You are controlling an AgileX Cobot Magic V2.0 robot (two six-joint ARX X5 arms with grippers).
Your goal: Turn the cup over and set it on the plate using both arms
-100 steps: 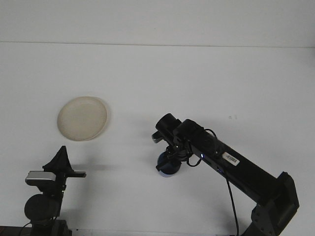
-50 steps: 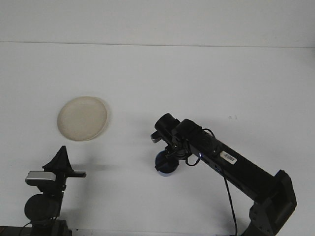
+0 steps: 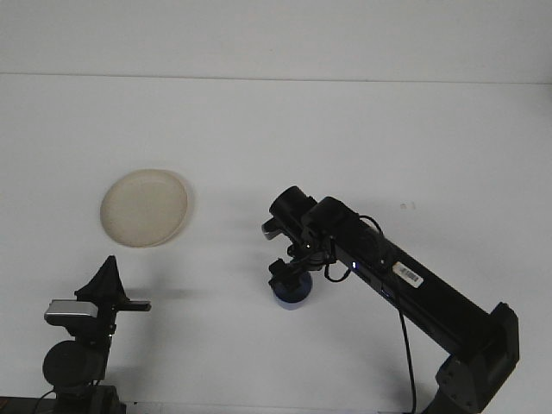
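Note:
A blue cup point(image 3: 291, 294) is at the middle of the white table, low under my right gripper point(image 3: 287, 272). The gripper rises above it, open over its upper part, and dark fingers point(image 3: 281, 268) hide the cup's top. Which way the cup's mouth faces cannot be made out. The cream plate point(image 3: 144, 207) lies flat and bare to the left, well apart from the cup. My left gripper point(image 3: 109, 263) stands near the front left edge, pointing level toward the back, its fingers closed to a point with nothing in them.
The right arm point(image 3: 405, 285) stretches from the front right corner diagonally to the table's middle. A cable point(image 3: 404, 345) hangs along it. The table's far edge point(image 3: 276, 78) runs across the back.
My right gripper has edged left and turned at the wrist, opening and rising slightly over the blue cup. The left arm and the plate have stayed put.

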